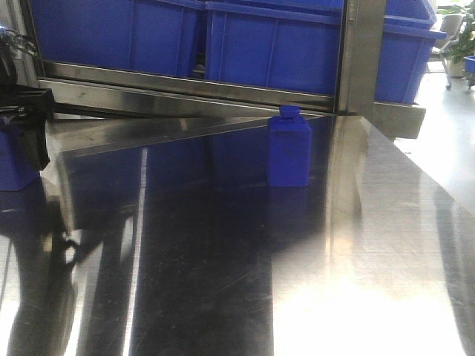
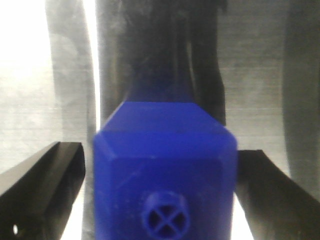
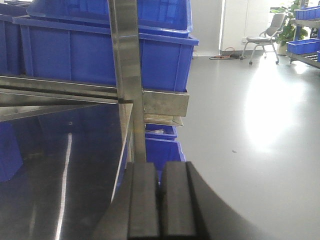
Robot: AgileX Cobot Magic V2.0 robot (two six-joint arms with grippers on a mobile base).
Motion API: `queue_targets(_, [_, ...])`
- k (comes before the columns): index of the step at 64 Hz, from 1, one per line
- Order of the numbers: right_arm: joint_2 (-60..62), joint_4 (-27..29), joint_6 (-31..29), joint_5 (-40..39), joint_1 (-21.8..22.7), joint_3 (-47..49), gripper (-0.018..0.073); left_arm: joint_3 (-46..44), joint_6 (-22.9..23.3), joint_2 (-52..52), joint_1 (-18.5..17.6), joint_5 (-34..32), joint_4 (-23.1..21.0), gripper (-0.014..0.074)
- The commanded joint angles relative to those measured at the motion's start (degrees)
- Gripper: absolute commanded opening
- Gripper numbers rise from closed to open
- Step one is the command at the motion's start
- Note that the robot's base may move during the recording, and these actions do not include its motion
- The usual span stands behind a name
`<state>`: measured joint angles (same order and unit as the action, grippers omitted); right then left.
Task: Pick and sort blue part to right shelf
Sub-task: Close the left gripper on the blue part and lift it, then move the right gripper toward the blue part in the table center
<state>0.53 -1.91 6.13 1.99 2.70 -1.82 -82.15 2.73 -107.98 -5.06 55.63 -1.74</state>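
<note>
A blue bottle-shaped part point(image 1: 289, 152) with a small cap stands upright on the steel table point(image 1: 223, 282), mid-back. A second blue part point(image 1: 15, 159) sits at the far left edge, under my black left gripper point(image 1: 22, 119). In the left wrist view that gripper point(image 2: 160, 152) has its jaws spread either side of a blue part point(image 2: 165, 170) that fills the space between them. Thin slivers of light show between the part and each finger. My right gripper point(image 3: 160, 200) is shut and empty, near the table's right edge. It does not show in the front view.
A steel shelf rail point(image 1: 193, 85) runs along the back with large blue bins point(image 1: 274, 44) on it. A steel upright post point(image 1: 360, 52) stands at the back right and also shows in the right wrist view point(image 3: 125, 75). More blue bins point(image 3: 160, 145) sit below, beside open floor.
</note>
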Motion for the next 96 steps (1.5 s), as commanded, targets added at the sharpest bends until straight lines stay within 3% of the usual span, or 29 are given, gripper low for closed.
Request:
queue_targets(1, [1.32, 0.1, -0.33, -5.62, 0.16, 1.29, 0.0032, -1.84, 0.66, 2.69, 0.1, -1.36, 0.25, 0.0577])
queue_targets(20, [1.32, 0.1, -0.33, -5.85, 0.16, 1.29, 0.0032, -1.84, 0.66, 2.69, 0.1, -0.7, 0.25, 0.0378])
queue_targets(42, [1.32, 0.1, -0.33, -5.85, 0.16, 1.29, 0.0032, -4.43, 0.3, 3.22, -0.01, 6.28, 0.73, 0.0368])
queue_targets(58, [1.32, 0.1, -0.33, -6.41, 0.16, 1.29, 0.0032, -7.16, -1.17, 14.11, -0.01, 5.97, 0.48, 0.0368])
queue_targets(77, [1.32, 1.16, 0.17, -9.18, 0.16, 2.34, 0.0032, -4.95, -5.55, 33.48, -0.01, -1.51, -0.9, 0.0368])
queue_targets(96, [-2.24, 1.17, 0.17, 3.42, 0.16, 16.71, 0.0034, 12.28, -7.47, 52.24, -0.01, -18.87, -1.02, 0.0368])
